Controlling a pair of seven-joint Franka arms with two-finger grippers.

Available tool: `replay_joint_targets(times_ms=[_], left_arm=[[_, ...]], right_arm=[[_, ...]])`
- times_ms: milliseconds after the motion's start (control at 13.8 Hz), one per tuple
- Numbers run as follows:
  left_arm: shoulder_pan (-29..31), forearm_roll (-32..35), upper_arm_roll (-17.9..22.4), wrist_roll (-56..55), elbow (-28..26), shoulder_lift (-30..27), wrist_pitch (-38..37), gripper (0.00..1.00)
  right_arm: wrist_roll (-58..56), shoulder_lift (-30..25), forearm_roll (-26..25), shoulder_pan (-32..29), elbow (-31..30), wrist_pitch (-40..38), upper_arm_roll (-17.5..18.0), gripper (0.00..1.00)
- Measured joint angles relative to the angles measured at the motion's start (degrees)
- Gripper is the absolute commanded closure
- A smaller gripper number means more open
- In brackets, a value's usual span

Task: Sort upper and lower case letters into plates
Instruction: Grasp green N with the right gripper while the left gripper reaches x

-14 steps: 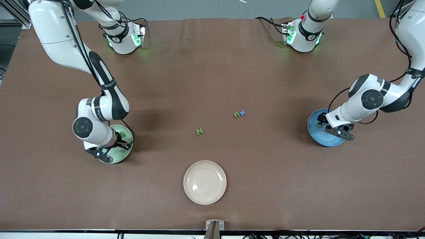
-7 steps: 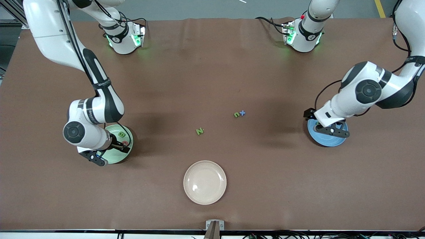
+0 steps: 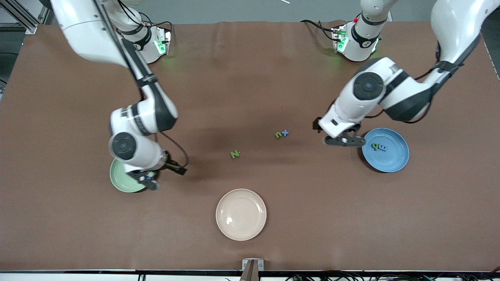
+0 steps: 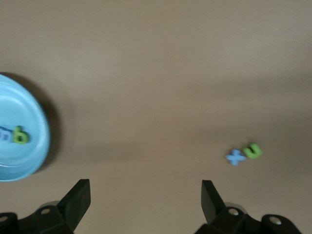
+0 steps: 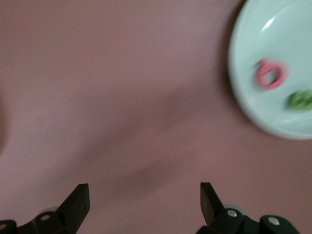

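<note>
A: Both end effectors are spread, carrying nothing. Left end effector [image 3: 343, 141] is hanging over the bench [image 3: 250, 78] beside the blue plate [image 3: 394, 164]; right end effector [image 3: 156, 177] by the mint plate [image 3: 121, 179].

B: Loose letters?

A: Green N [image 3: 234, 154], green n [image 3: 278, 135] touching the blue plus-shaped piece [image 3: 285, 132], mid-bench.

B: Handling?

A: Probably light, stiff, tiny. I'm guessing pinch across the flat sides; separating the touching pair looks fiddly.

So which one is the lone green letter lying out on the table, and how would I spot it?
Start at the cream plate nearest the front camera. Just farther from the camera than it, on the bare brown table, lies a tiny green N. It sits alone, whereas the other green letter touches a blue one.
</note>
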Motion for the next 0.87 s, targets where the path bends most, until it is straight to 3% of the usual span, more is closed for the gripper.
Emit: replay_joint_targets(times_ms=[289,578,867], left_arm=[[-9.49,-0.01,1.29,-0.38,0.74,0.25,0.12,0.01],[-20.54,0.02,5.84,4.48,1.35,0.44,3.64,0.01],[-25.15,3.89,7.52,13.00,1.19,0.66,5.40,0.00]], right_arm=[[16.00,2.47,0.55,7.31,-0.19,6.35,-0.02,0.00],[30.63,5.90,0.48,12.05,-0.24,11.01,-0.16,0.01],[36.95,9.46,0.38,15.42,-0.24,15.40,-0.77,0.08]])
